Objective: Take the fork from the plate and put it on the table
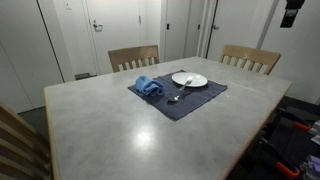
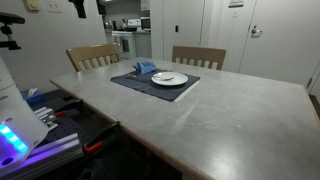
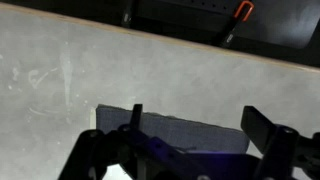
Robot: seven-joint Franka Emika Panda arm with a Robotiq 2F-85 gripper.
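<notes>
One fork (image 1: 179, 91) on the plate (image 1: 198, 80)

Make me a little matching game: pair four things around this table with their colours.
Things:
1. plate
2. crumpled cloth
3. placemat
4. chairs

Colours:
a. pale wood
b. dark blue-grey
c. white
d. bright blue

Pairs: 1-c, 2-d, 3-b, 4-a.
</notes>
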